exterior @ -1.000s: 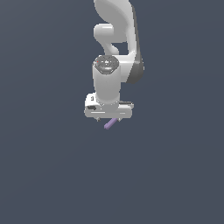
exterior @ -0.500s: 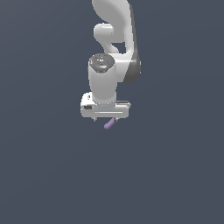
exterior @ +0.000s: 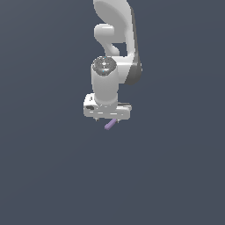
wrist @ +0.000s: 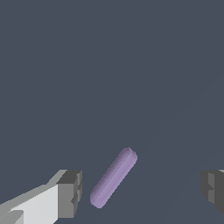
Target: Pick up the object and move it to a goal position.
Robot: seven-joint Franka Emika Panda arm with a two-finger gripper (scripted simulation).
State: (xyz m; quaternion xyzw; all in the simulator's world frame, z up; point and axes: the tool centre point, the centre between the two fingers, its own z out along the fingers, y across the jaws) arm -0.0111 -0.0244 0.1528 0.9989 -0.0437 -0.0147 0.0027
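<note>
The object, a short light-purple rod [exterior: 110, 124], lies on the dark grey floor and pokes out from under my white gripper [exterior: 107, 121] in the exterior view. In the wrist view the rod [wrist: 113, 177] lies at a slant between my two dark fingertips [wrist: 70, 192], touching neither. The gripper [wrist: 142, 190] is open wide, with one finger on each side of the rod and clear gaps to it. The gripper body hides part of the rod in the exterior view.
The white arm [exterior: 115, 48] rises from the back of the scene above the gripper. The dark grey floor [exterior: 44, 176] spreads all around with nothing else on it.
The arm and gripper have shifted slightly toward the exterior view's right. The rod has stayed where it was. The gripper stays open.
</note>
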